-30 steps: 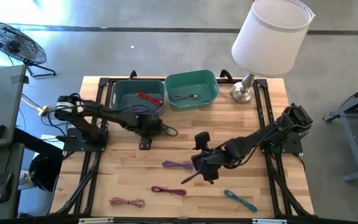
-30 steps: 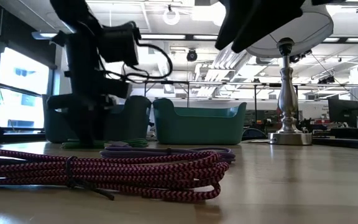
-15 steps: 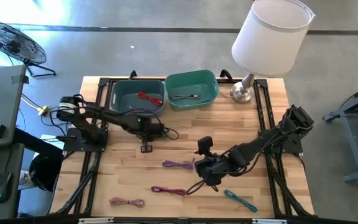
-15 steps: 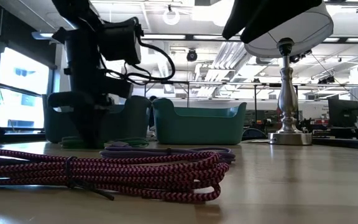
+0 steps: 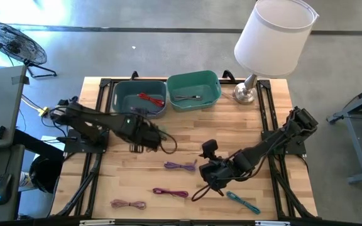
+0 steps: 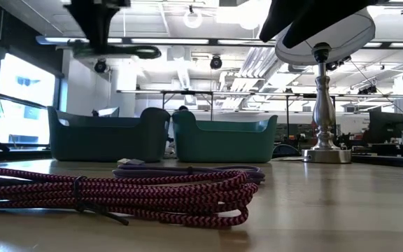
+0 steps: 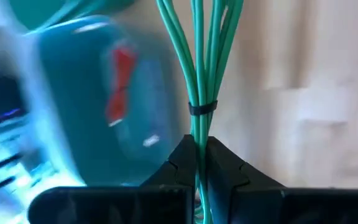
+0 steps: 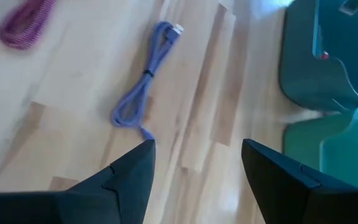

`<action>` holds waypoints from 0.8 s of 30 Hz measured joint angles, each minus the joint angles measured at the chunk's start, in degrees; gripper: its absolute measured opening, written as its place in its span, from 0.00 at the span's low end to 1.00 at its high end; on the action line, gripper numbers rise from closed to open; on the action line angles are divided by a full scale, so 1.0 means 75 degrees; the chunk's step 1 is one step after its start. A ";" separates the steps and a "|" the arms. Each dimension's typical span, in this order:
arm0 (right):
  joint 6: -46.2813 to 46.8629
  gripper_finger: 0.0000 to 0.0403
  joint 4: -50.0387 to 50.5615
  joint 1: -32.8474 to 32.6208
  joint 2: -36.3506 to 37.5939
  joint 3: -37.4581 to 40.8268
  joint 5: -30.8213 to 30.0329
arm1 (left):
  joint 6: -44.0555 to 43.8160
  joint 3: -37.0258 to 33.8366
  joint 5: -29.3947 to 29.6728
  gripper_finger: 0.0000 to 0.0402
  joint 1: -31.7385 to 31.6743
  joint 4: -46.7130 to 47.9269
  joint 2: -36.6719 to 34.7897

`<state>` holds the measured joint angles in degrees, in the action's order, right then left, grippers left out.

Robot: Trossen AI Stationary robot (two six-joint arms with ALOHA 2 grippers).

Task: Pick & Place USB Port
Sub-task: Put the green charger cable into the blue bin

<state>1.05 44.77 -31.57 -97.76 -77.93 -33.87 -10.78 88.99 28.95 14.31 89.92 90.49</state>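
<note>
Already, 3 cables have been sorted: a red one (image 5: 148,98) and a dark blue-purple one lie in the grey-blue bin (image 5: 119,103) and a dark one (image 5: 187,97) in the green bin (image 5: 211,83), both bins at 12 o'clock on the surface (image 5: 181,141). A fourth, the green cable (image 7: 199,74), is gripped by the left pincer (image 7: 199,163), whose jaws are closed tight around the bundle just below its black tie, as shown in the left wrist view. From above, that pincer (image 5: 144,135) is seen at about 10 o'clock of the surface's middle, just short of the grey-blue bin; in the low view the green loop (image 6: 114,50) hangs high above the wood, so it is judged lifted and not yet delivered.

The right pincer (image 5: 210,179) is placed at about 5 o'clock, jaws spread wide and holding nothing, with the purple cable (image 8: 143,81) ahead of it in its wrist view.

4 cables are left on the wood: the purple one (image 5: 180,166) near the middle, a magenta one (image 5: 170,192) at 6 o'clock, a pink one (image 5: 128,204) at 7 o'clock and a teal one (image 5: 244,202) at 5 o'clock. The task is judged roughly one third done, the carried cable's drop being next.
</note>
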 joint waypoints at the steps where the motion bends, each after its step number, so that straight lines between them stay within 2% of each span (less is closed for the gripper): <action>1: 0.0048 0.58 0.0062 0.0000 0.0000 0.0000 -0.0046 | 0.0098 0.0208 0.0260 0.02 -0.0105 0.0081 0.0007; 4: 0.0243 0.58 0.0244 0.0010 0.0000 0.0003 -0.0066 | 0.1413 0.0283 0.0484 0.02 -0.0513 -0.0295 -0.0386; 8: 0.0398 0.58 0.0307 0.0023 0.0000 0.0003 -0.0079 | 0.1552 0.0191 0.0627 0.02 -0.1689 -0.0009 -0.0552; 14: 0.0478 0.58 0.0335 0.0023 0.0000 0.0003 -0.0040 | 0.2615 -0.0455 0.0128 0.02 -0.3462 -0.0237 -0.0625; 17: 0.0547 0.58 0.0360 0.0023 0.0000 0.0003 -0.0043 | 0.3206 -0.1046 -0.0400 0.02 -0.4248 -0.1116 -0.0588; 20: 0.0546 0.58 0.0368 0.0023 0.0000 0.0003 -0.0039 | 0.3640 -0.1620 -0.0910 0.02 -0.4758 -0.1894 -0.0606; 24: 0.0639 0.58 0.0448 0.0023 0.0000 0.0003 0.0009 | 0.3806 -0.2217 -0.1154 0.04 -0.5050 -0.2709 -0.0553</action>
<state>5.84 48.13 -31.40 -97.76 -77.91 -33.80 17.77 72.36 20.29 -23.57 69.60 86.34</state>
